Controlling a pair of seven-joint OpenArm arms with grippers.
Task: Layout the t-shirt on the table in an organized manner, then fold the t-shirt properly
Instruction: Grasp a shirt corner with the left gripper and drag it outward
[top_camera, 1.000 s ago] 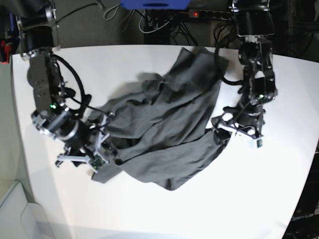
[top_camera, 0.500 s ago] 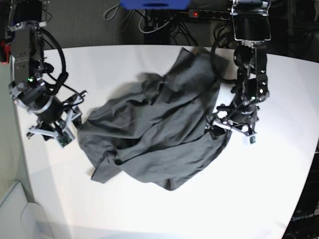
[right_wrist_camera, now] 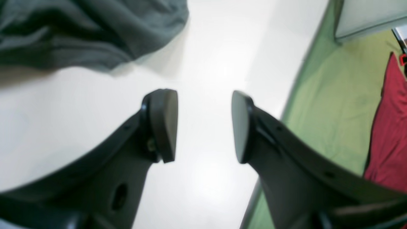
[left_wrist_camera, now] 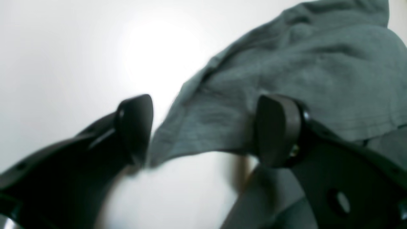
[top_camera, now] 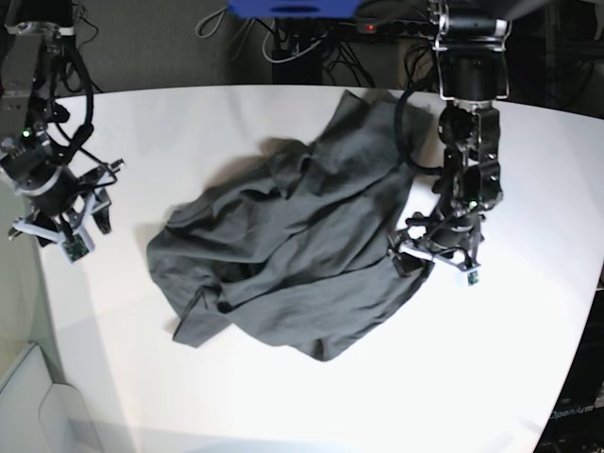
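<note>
In the left wrist view, the left gripper (left_wrist_camera: 203, 130) has its jaws spread wide and holds nothing. A hem edge of the dark charcoal-grey, wrinkled cotton t-shirt (left_wrist_camera: 286, 73) lies between the two black fingers, and the rest of the cloth runs away from the claw toward the upper right. The glossy white table (left_wrist_camera: 63, 47) shows bare on the left. The picture is blurred, so I cannot tell if the fingers touch the fabric.

In the right wrist view, the right gripper (right_wrist_camera: 203, 127) is also open and empty, above bare table near its edge. The t-shirt is well apart, only in the upper left corner.

In the base view, the t-shirt (top_camera: 293, 255) lies crumpled in the middle of the table (top_camera: 283, 396), its long axis going from the far side down toward the near left. The left gripper (top_camera: 432, 261) is at the shirt's edge, while the right gripper (top_camera: 58, 226) stands away from it. I judge the left arm is the nearer one for the next pinch.
</note>
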